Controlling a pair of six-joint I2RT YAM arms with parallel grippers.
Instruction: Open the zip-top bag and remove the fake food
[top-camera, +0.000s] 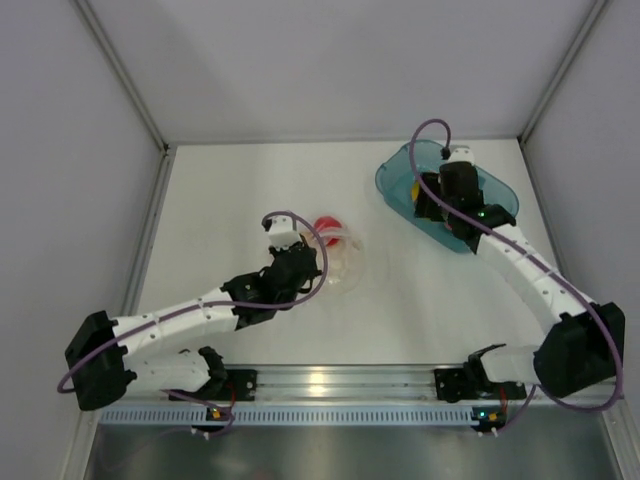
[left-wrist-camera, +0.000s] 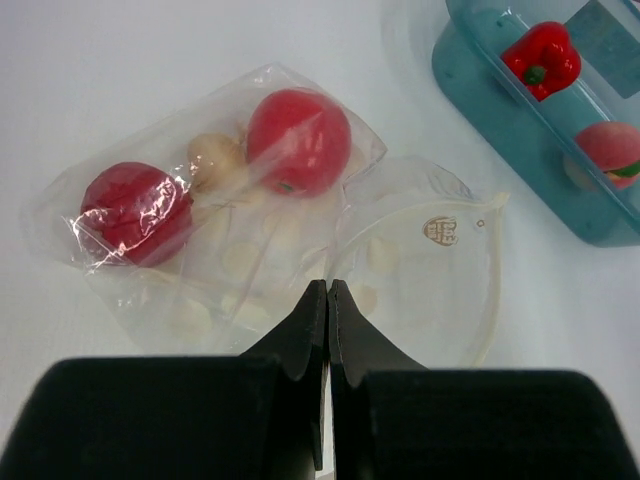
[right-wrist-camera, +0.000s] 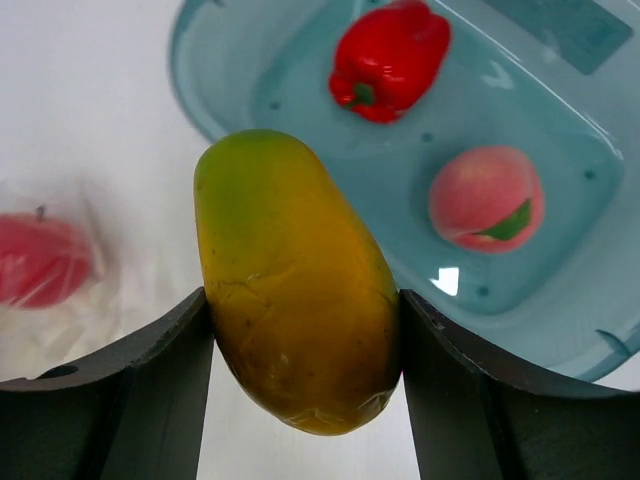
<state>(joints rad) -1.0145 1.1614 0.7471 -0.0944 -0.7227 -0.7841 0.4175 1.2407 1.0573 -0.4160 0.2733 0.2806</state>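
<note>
The zip-top bag (left-wrist-camera: 250, 250), clear with white dots, lies flat on the table and also shows in the top view (top-camera: 345, 262). Inside it are two red fruits (left-wrist-camera: 298, 140) (left-wrist-camera: 135, 212) and a small pale piece (left-wrist-camera: 213, 155). My left gripper (left-wrist-camera: 327, 285) is shut, its tips pinched together well above the bag; in the top view it (top-camera: 320, 262) sits at the bag's left side. My right gripper (right-wrist-camera: 305, 300) is shut on a yellow-green fruit (right-wrist-camera: 295, 290) and holds it over the teal tub's near rim (right-wrist-camera: 200, 60).
The teal tub (top-camera: 390, 175) stands at the back right and holds a red pepper (right-wrist-camera: 390, 55) and a pink peach (right-wrist-camera: 487, 197). Both also show in the left wrist view, pepper (left-wrist-camera: 541, 58) and peach (left-wrist-camera: 610, 150). White walls enclose the table.
</note>
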